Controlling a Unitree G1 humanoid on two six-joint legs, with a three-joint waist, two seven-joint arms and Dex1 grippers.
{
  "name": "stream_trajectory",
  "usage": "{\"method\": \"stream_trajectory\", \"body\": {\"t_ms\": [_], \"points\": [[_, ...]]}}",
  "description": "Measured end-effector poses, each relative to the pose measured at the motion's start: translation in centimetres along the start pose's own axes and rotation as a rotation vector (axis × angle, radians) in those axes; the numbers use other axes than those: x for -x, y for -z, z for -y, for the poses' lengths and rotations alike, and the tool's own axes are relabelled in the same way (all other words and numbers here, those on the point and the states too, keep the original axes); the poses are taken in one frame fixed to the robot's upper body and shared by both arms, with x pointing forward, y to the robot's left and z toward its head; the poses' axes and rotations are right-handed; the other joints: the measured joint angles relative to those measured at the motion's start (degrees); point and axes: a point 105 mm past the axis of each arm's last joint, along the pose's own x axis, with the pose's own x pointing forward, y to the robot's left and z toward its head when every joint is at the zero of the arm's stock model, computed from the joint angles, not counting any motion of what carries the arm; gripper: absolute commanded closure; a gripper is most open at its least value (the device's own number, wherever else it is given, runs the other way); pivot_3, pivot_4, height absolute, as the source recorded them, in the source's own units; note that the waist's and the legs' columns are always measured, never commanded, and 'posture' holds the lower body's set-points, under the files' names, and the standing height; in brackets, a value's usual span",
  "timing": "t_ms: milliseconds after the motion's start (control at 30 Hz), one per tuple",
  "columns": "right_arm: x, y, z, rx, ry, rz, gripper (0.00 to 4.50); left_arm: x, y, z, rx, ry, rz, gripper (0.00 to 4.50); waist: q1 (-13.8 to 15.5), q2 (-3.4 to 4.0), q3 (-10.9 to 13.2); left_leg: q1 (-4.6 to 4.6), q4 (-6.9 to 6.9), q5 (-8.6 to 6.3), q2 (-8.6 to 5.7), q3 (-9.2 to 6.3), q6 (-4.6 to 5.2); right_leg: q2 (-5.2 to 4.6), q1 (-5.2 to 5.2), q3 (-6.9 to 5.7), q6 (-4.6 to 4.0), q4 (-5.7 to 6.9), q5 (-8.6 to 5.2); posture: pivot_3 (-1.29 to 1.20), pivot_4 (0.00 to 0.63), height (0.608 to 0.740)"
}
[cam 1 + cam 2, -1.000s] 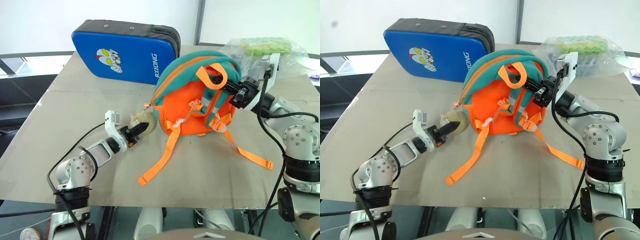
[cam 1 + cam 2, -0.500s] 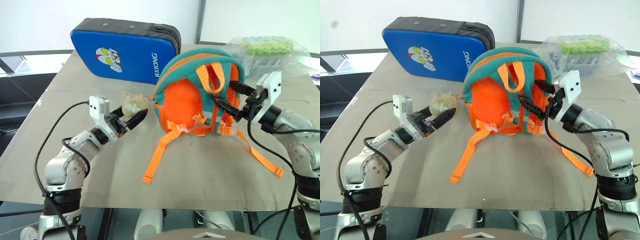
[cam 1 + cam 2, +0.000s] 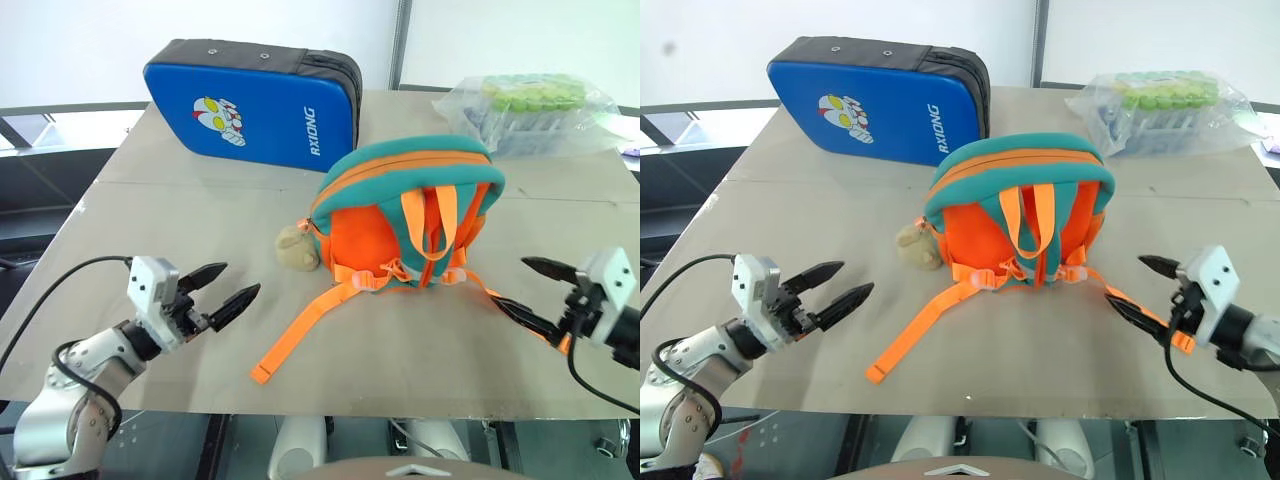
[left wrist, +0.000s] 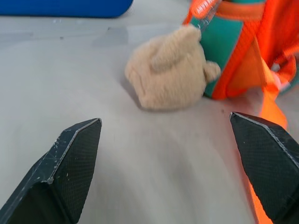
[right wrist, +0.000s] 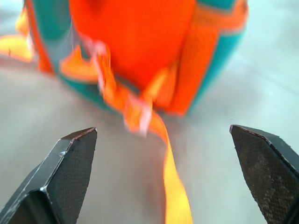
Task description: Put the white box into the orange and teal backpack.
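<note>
Left gripper (image 3: 222, 285) sat near the table's (image 3: 130, 200) front left edge, fingers spread wide, nothing held. Right gripper (image 3: 530, 288) was at the front right, also spread wide and empty, tips just beside one orange strap (image 3: 505, 305). Orange and teal backpack (image 3: 405, 215) stood mid-table between them, strap side facing the front, zipper looked closed. Tan plush toy (image 3: 296, 248) rested on the table touching the backpack's left side, ahead of the left gripper. Blue pad (image 3: 250, 102) stood at the back left, clear bag of green-capped tubes (image 3: 530, 110) at the back right. White box: can't tell where it was
</note>
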Motion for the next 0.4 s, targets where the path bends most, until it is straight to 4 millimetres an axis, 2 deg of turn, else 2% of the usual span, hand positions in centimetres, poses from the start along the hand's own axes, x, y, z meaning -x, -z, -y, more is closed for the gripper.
{"method": "stream_trajectory", "body": {"t_ms": [200,400], "points": [[3.8,1.8,2.0,-0.009,0.084,-0.061,0.01,1.5,0.7,0.3,0.006,0.019,-0.042,0.0,0.0,0.0,0.0,0.07,-0.09,-0.01,0.01,0.15,0.0,-0.02,-0.06,0.13,0.02,-0.04,-0.01,0.0,0.15,0.74],[4.8,3.1,2.6,0.008,0.09,-0.098,0.01,1.7,0.6,0.3,0.006,0.031,-0.042,0.0,0.0,0.03,0.0,0.06,-0.12,-0.01,0.03,0.24,0.0,0.03,-0.1,0.2,0.01,-0.04,-0.01,0.0,0.15,0.74]]}}
